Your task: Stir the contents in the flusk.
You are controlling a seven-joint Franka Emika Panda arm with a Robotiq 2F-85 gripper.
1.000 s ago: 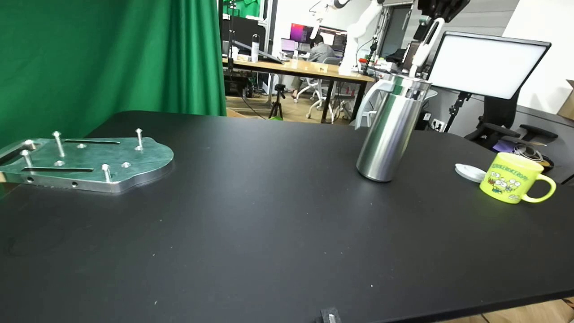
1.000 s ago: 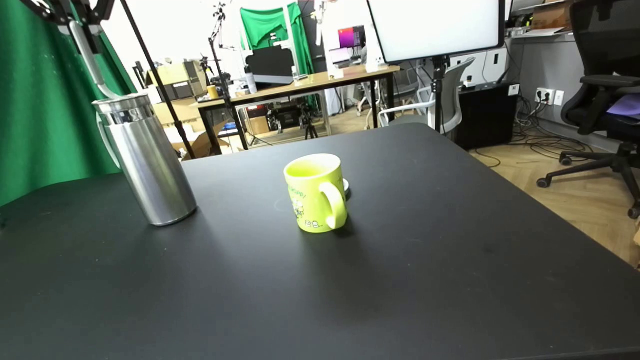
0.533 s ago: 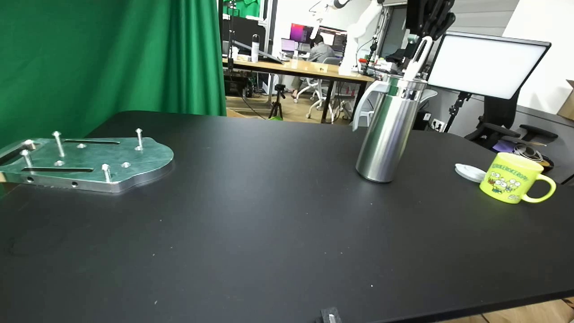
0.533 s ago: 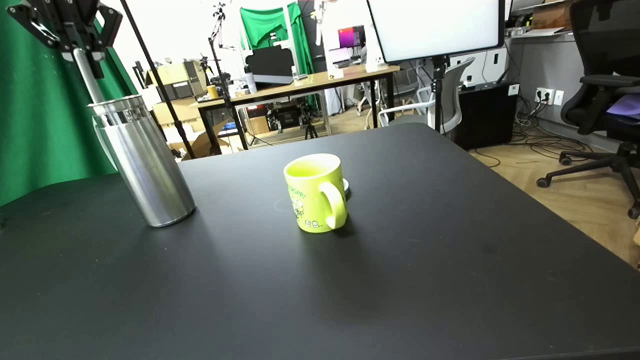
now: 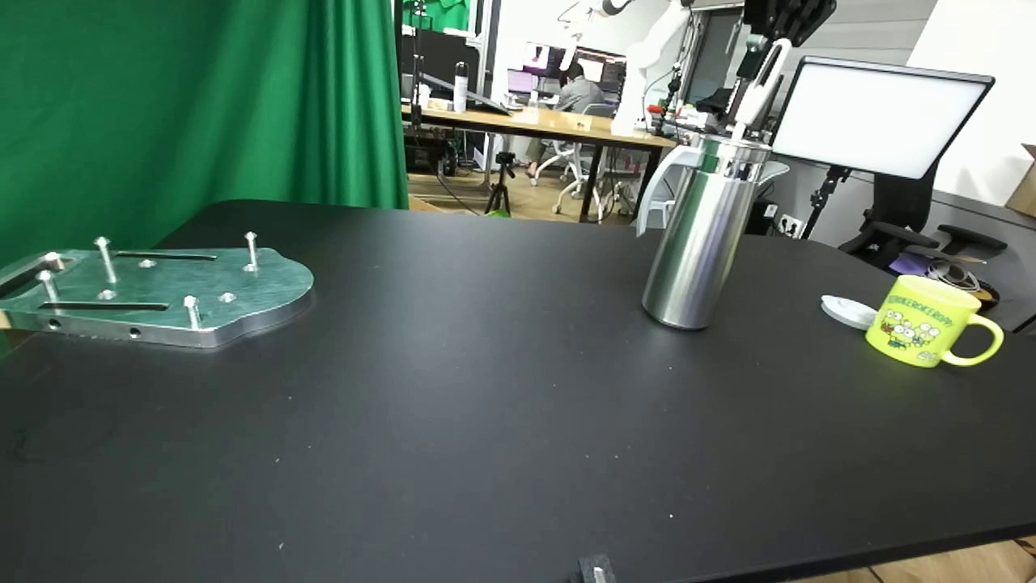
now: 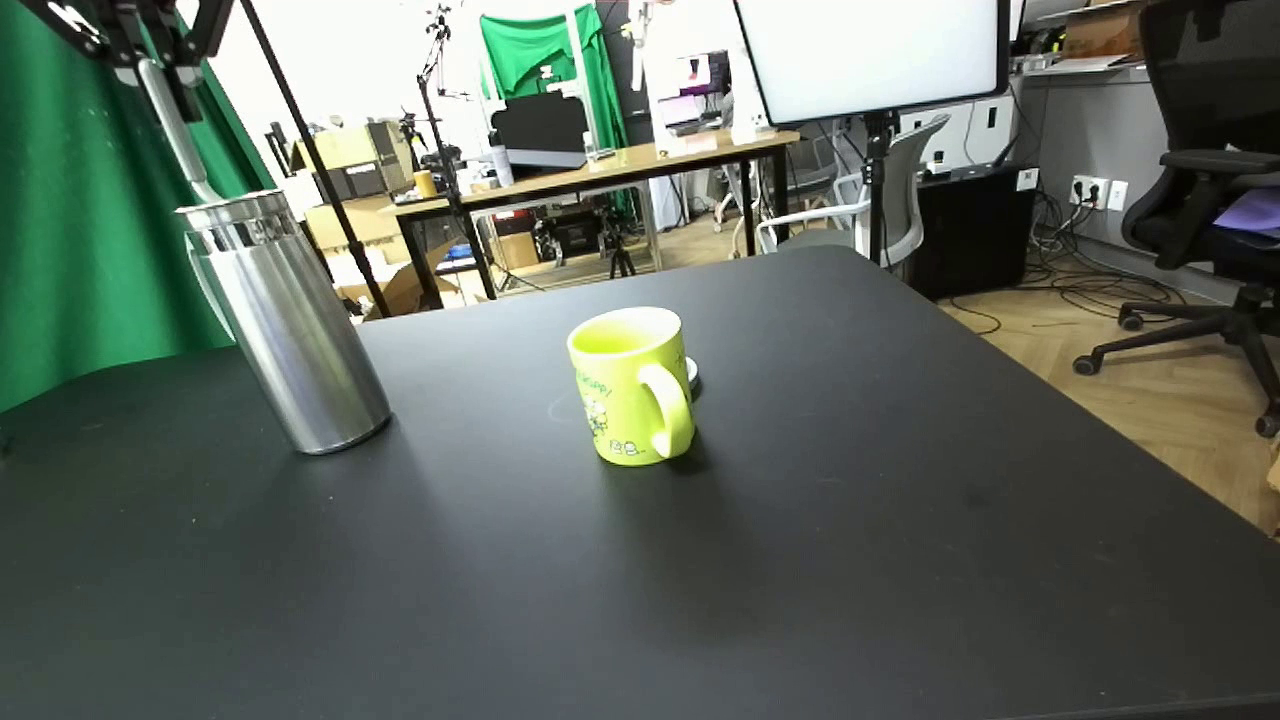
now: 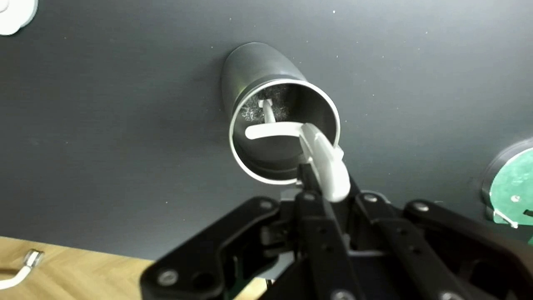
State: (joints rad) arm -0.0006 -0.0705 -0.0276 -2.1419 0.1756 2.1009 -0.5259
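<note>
The tall steel flusk (image 5: 700, 251) stands upright on the black table, also in an exterior view (image 6: 300, 330) and the wrist view (image 7: 258, 62). My gripper (image 7: 331, 183) is shut on the handle of a white tool (image 7: 277, 130), above the flusk's mouth. In both exterior views the tool (image 5: 757, 93) (image 6: 170, 115) slants down through the open mouth, its lower end hidden. In the wrist view its curved part lies over the opening, and a thin white piece shows deeper inside; I cannot tell if that is a reflection. Whitish specks show inside. The contents are otherwise not clear.
A yellow-green mug (image 5: 923, 320) (image 6: 625, 390) stands near the flusk, with a white lid (image 5: 847, 311) (image 7: 14, 14) flat beside it. A green metal plate with upright bolts (image 5: 178, 279) (image 7: 516, 187) lies at the table's other side. The table edge shows in the wrist view.
The gripper and tool first went down into the flusk, then rose part of the way again. The flusk shifted slightly sideways during the first half second.
</note>
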